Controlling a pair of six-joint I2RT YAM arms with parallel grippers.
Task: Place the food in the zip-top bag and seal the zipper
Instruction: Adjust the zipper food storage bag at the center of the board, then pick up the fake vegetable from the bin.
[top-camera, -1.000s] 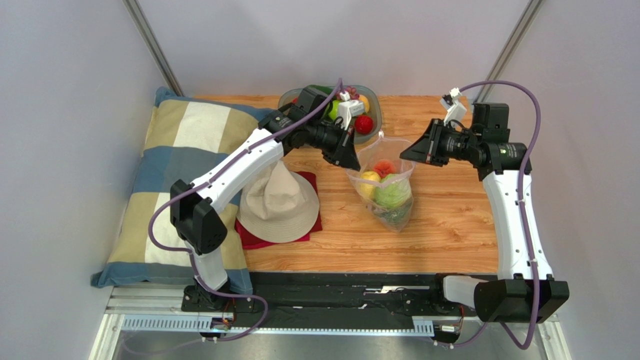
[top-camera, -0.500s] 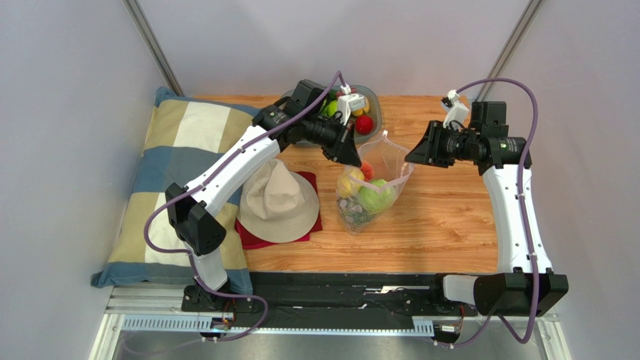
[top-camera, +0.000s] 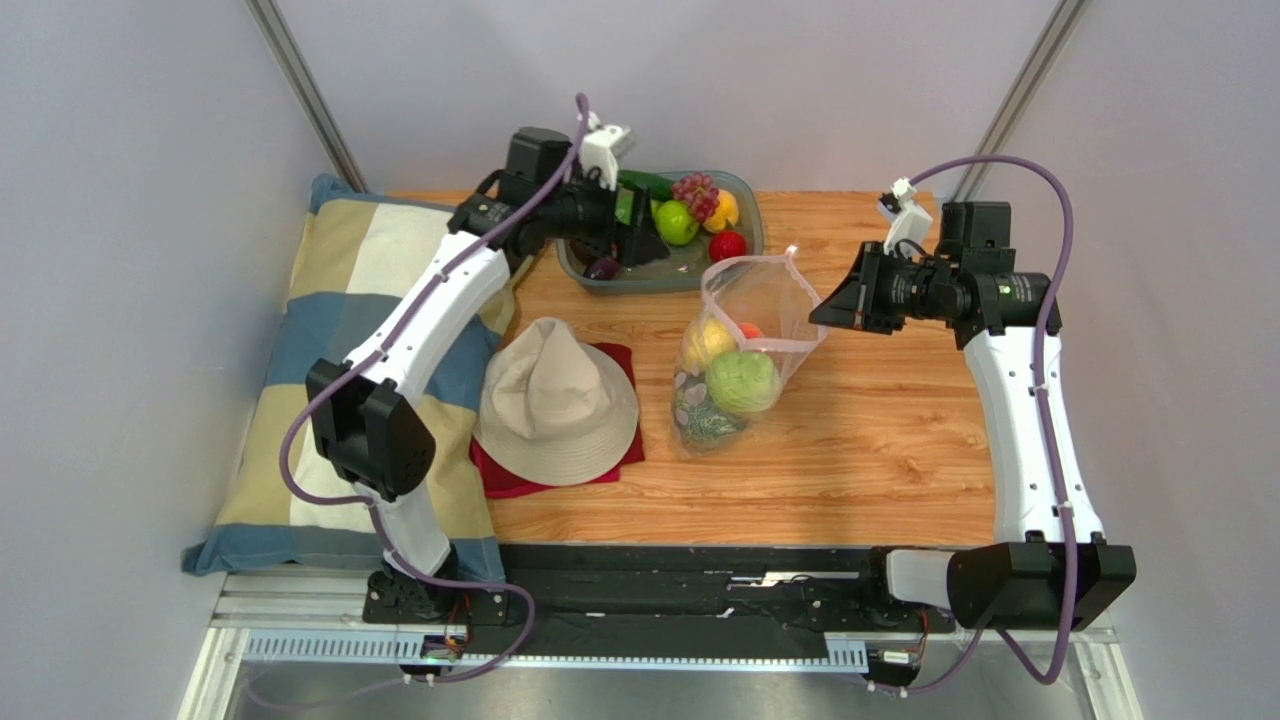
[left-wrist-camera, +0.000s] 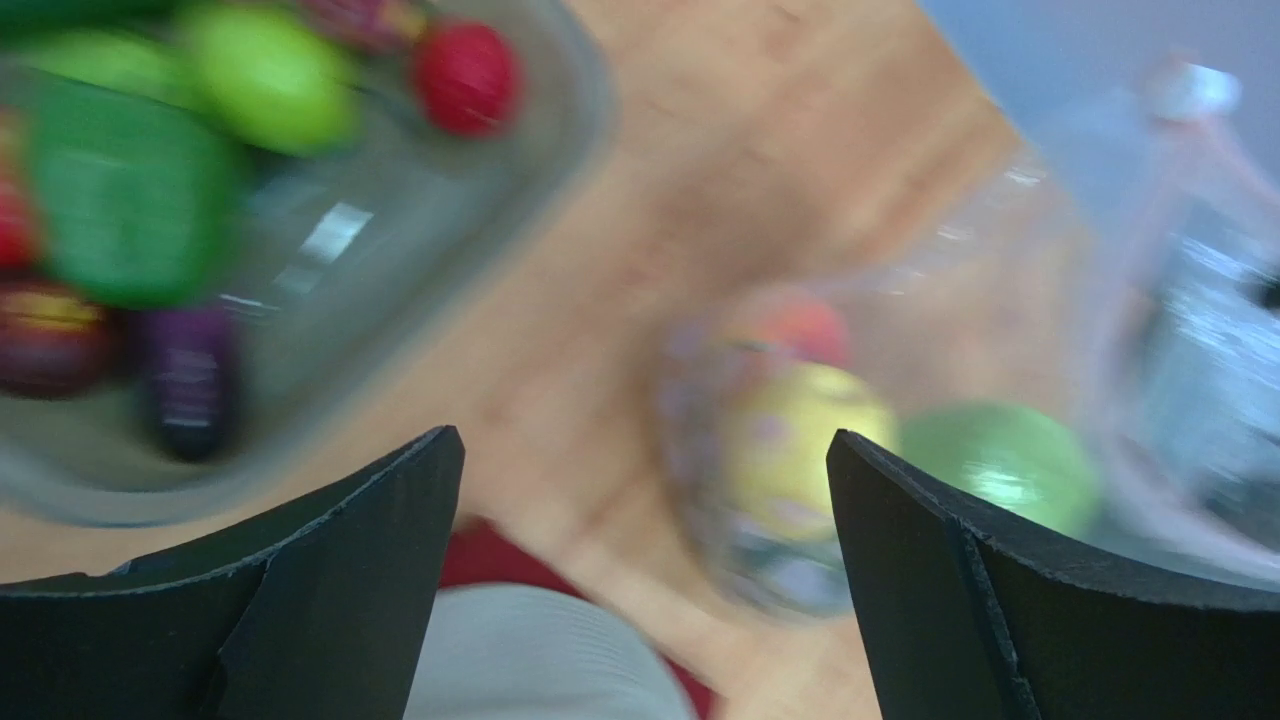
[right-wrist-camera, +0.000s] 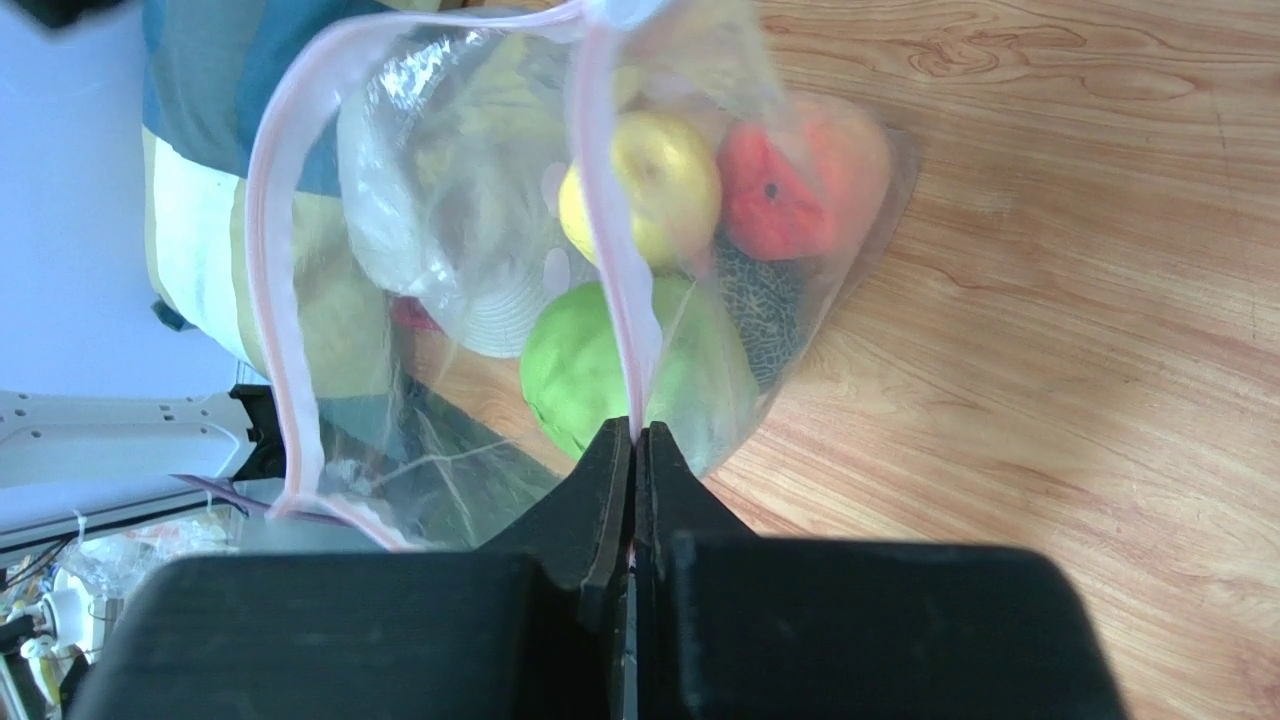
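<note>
bag (top-camera: 756, 293) crinkly clear, food (top-camera: 741, 383) rounded

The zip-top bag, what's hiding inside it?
Inside the zip-top bag I can see a yellow pear, a reddish peach, a round green vegetable and a netted melon. Anything underneath them is covered.

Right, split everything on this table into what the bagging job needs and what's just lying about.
For the job:
zip-top bag and its zipper
food inside the bag
food in the grey bowl
grey bowl

Lying about:
hat
red cloth under the hat
checked pillow
</note>
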